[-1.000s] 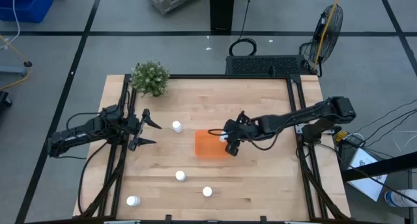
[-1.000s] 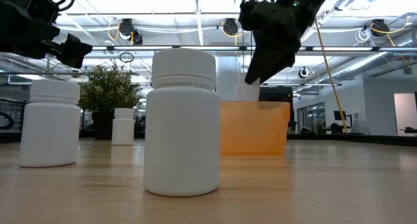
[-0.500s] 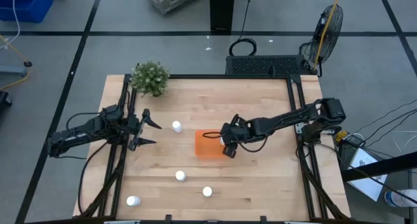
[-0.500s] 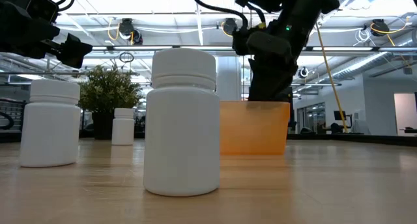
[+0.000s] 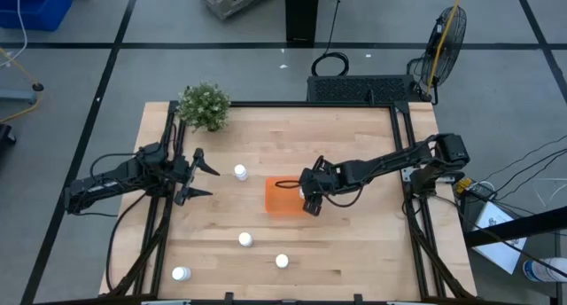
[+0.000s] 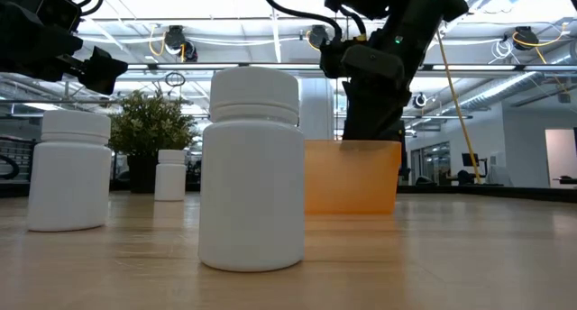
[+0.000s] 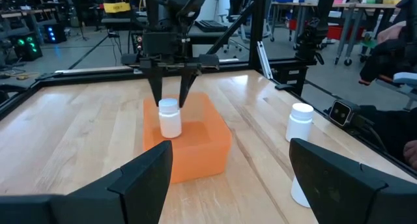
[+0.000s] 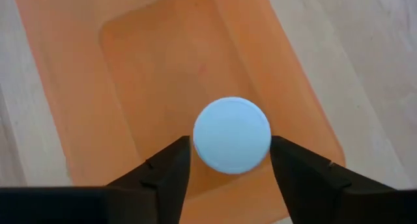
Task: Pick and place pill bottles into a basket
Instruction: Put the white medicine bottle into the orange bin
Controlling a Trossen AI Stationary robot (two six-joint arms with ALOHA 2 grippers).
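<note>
My right end effector [image 7: 171,99] has come down into the basket [image 7: 208,146] since a second ago, fingers opening around one pill bottle [image 7: 169,117], so I judge release is under way; left end effector [image 5: 202,174] waits, open.

The left gripper [image 7: 229,185] appears with its two dark fingers [image 7: 137,182] spread wide apart, nothing between them, raised over the wooden surface [image 7: 78,133]. Ahead of them the orange basket [image 7: 195,146] rests on the surface. The right gripper [image 7: 171,97] hangs straight down over the basket, its two fingers [image 7: 156,90] opening on either side of the cap of a white pill bottle [image 7: 170,118], which stands upright with its lower body inside the basket. A second pill bottle [image 7: 300,122] stands upright on the surface, apart from the basket, near the edge bordered by a black frame rail [image 7: 287,74]. Another white bottle [image 7: 298,190] is partly hidden behind one left finger.
</note>
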